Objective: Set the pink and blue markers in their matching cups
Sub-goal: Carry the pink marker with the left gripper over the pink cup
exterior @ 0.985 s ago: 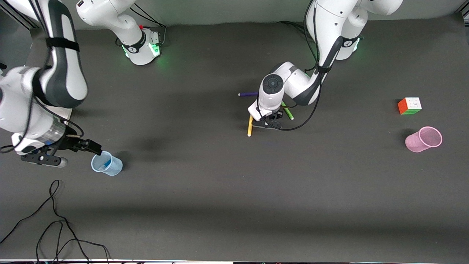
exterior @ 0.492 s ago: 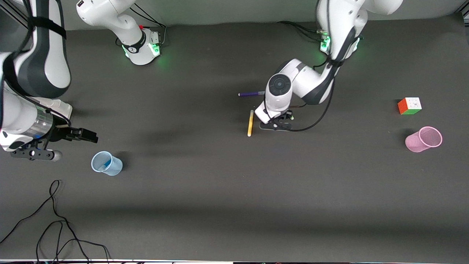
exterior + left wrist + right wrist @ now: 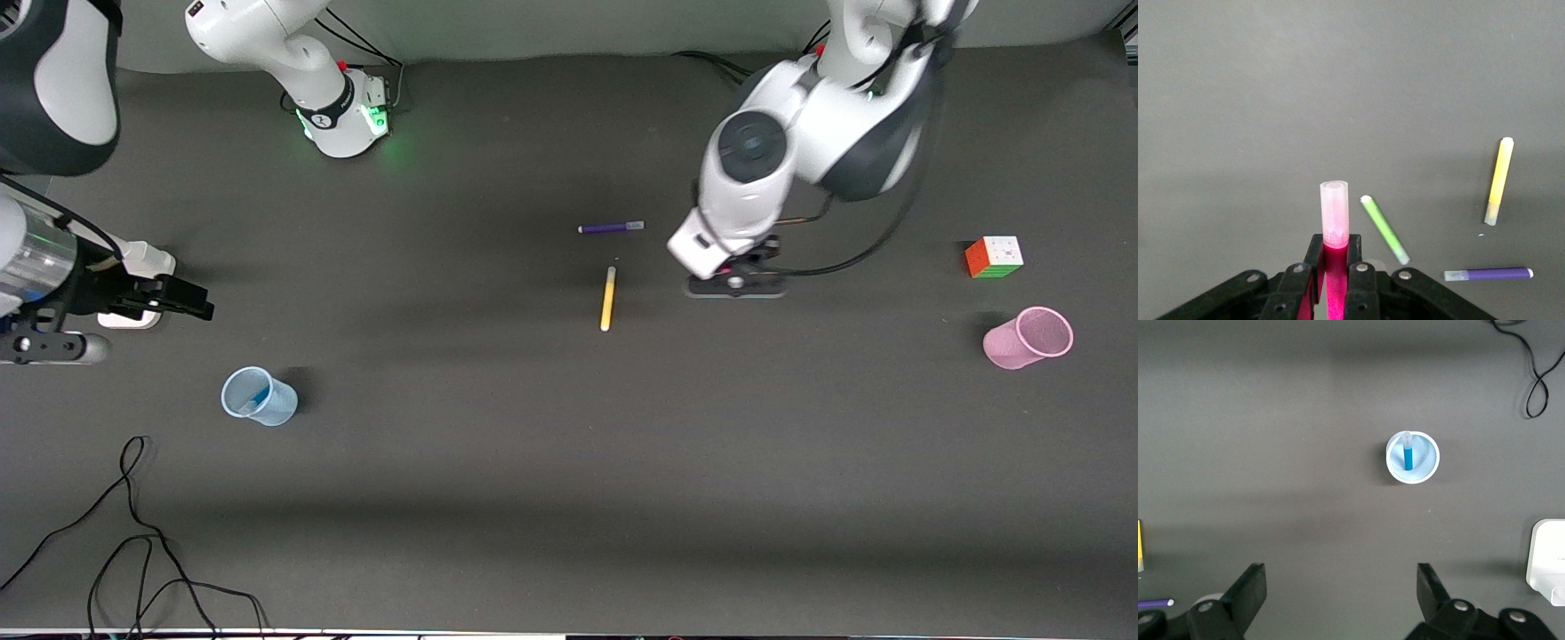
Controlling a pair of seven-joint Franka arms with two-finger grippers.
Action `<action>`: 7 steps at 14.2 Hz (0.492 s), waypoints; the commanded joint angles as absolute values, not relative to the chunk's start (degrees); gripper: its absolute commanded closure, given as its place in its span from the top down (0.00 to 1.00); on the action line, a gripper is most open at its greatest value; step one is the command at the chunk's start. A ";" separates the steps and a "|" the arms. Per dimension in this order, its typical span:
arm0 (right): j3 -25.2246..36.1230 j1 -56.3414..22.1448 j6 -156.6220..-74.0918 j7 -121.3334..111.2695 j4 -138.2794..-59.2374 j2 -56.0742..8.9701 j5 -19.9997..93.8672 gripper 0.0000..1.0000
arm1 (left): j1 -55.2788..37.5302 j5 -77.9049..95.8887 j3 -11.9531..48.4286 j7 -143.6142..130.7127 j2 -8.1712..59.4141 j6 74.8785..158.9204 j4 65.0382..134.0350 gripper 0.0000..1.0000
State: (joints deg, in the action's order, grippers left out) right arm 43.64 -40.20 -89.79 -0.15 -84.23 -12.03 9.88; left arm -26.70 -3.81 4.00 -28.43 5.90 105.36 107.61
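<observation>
My left gripper (image 3: 736, 283) is shut on the pink marker (image 3: 1335, 213) and holds it upright, pale end out past the fingertips, over the table's middle. It is beside the green pen (image 3: 608, 298) and up off the table in the left wrist view (image 3: 1336, 250). The pink cup (image 3: 1029, 338) sits toward the left arm's end. The blue cup (image 3: 258, 396) stands toward the right arm's end with the blue marker (image 3: 1408, 455) leaning inside it. My right gripper (image 3: 53, 347) is open and empty, clear of the blue cup (image 3: 1425, 463), with bare table between its fingers (image 3: 1341, 587).
A purple pen (image 3: 610, 228) lies farther from the front camera than the yellow pen. A green pen (image 3: 1383, 228) lies under the left arm. A colour cube (image 3: 994, 257) sits near the pink cup. A white box (image 3: 133, 267) and loose cables (image 3: 133, 533) lie at the right arm's end.
My left gripper has lifted the pink marker off the table and moved toward the left arm's end. My right gripper has drawn away from the blue cup, leaving the blue marker inside.
</observation>
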 commanded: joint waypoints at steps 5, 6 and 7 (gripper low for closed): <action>44.56 -39.90 -89.03 -0.35 -83.85 -10.81 9.23 1.00 | -8.02 -3.52 4.39 -4.34 -0.35 99.40 104.15 0.00; 44.47 -39.82 -89.12 -0.44 -83.85 -10.81 8.97 1.00 | -5.91 -3.52 4.31 -1.17 -0.79 100.01 104.15 0.00; 44.12 -39.64 -89.38 -0.27 -84.11 -10.20 8.53 1.00 | -4.24 -3.52 4.31 2.60 -0.79 100.45 104.24 0.00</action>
State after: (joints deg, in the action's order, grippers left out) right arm 44.67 -39.58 -89.79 -0.15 -83.99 -11.46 9.88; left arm -7.31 -3.71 3.50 -3.33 -0.10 100.44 104.32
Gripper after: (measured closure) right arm 0.000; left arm 0.828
